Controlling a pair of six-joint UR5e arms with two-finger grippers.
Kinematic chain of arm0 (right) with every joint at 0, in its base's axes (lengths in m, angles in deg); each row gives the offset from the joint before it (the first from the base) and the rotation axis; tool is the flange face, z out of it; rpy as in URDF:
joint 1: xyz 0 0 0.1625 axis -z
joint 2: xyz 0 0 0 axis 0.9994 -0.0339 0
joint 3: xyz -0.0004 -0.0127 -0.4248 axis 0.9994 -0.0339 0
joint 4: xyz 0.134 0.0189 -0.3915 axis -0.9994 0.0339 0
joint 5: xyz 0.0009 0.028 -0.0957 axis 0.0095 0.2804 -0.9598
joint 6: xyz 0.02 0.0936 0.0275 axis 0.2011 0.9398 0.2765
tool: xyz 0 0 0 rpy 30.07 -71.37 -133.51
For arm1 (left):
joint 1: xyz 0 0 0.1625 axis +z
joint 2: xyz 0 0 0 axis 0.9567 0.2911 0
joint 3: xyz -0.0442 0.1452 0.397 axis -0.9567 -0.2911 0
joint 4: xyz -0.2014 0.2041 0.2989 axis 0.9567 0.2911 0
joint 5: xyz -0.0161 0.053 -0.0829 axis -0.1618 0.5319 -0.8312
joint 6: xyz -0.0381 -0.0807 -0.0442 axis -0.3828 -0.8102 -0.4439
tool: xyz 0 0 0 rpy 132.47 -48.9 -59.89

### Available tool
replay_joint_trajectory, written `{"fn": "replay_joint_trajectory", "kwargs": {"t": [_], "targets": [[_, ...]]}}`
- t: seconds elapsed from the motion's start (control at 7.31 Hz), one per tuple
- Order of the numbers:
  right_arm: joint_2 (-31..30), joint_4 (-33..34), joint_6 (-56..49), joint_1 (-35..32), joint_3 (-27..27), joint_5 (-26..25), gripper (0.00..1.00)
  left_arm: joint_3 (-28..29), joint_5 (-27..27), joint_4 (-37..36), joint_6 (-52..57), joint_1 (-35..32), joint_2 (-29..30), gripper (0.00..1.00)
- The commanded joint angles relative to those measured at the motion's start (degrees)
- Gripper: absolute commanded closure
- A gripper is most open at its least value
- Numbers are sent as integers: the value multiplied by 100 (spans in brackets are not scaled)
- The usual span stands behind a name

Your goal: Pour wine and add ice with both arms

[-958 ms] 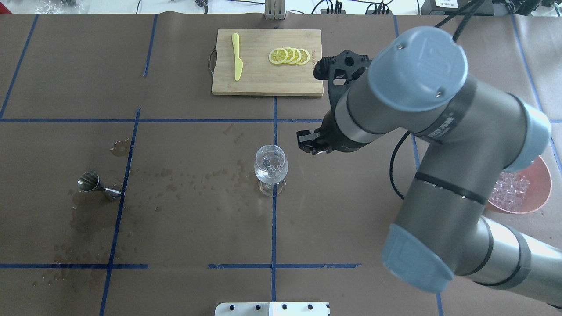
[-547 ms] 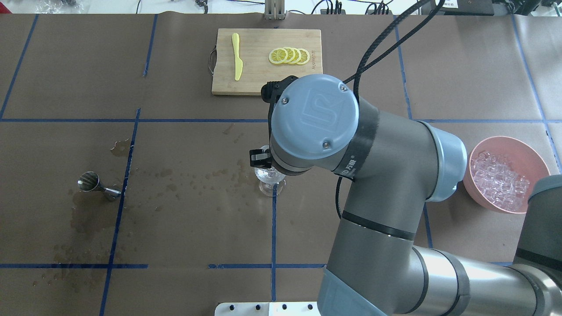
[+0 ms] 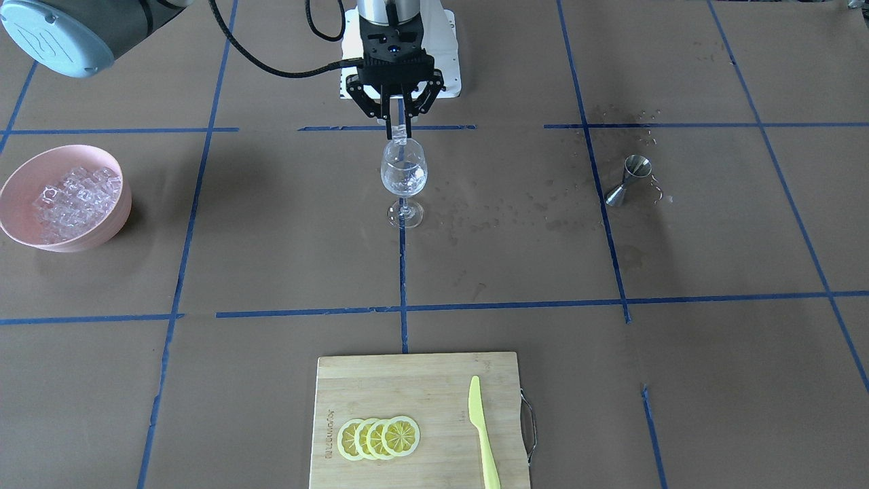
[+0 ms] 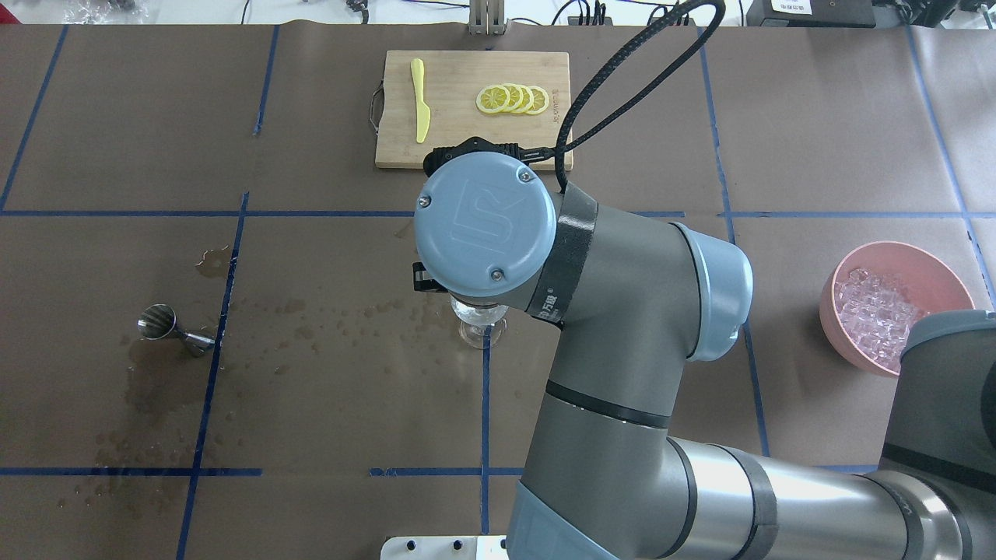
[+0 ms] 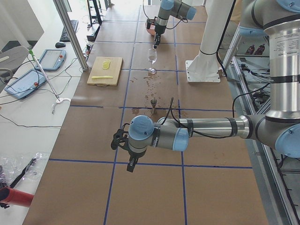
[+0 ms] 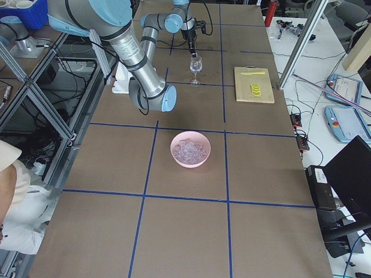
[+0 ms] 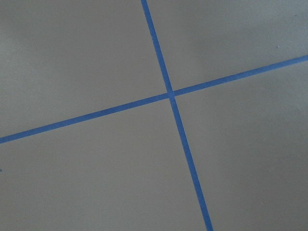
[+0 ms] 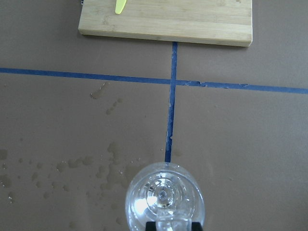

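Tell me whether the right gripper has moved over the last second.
Yes. In the overhead view the right gripper went from right of the wine glass to directly above it, holding an ice cube.

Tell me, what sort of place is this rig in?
Probably a robotics lab staged as a bar: blue tape grid on the papered table, teach pendants alongside, plus wine glass, jigger and lemon slices.

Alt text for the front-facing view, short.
Right gripper holds an ice cube just above a wine glass mid-table. Pink bowl of ice at view-left, steel jigger at view-right, cutting board with lemon slices and yellow knife in front.
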Motion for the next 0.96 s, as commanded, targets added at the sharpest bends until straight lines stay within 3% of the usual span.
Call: {"fn": "replay_joint_trajectory", "kwargs": {"t": [0.0, 0.14, 0.27, 0.41, 0.82], "targets": [[17, -5, -2, 23, -62, -58, 100, -1, -7, 0, 0, 0, -11, 0], [26, -14, -20, 50, -62, -58, 82, 8, 2, 0, 0, 0, -11, 0], [35, -14, -63, 67, -62, -58, 48, 17, -7, 0, 0, 0, -11, 0], [44, -14, -64, 67, -62, -49, 0, 8, -7, 0, 0, 0, -19, 0], [44, -5, -117, 59, -10, 82, 0, -1, 2, 0, 0, -9, -37, 0]]}}
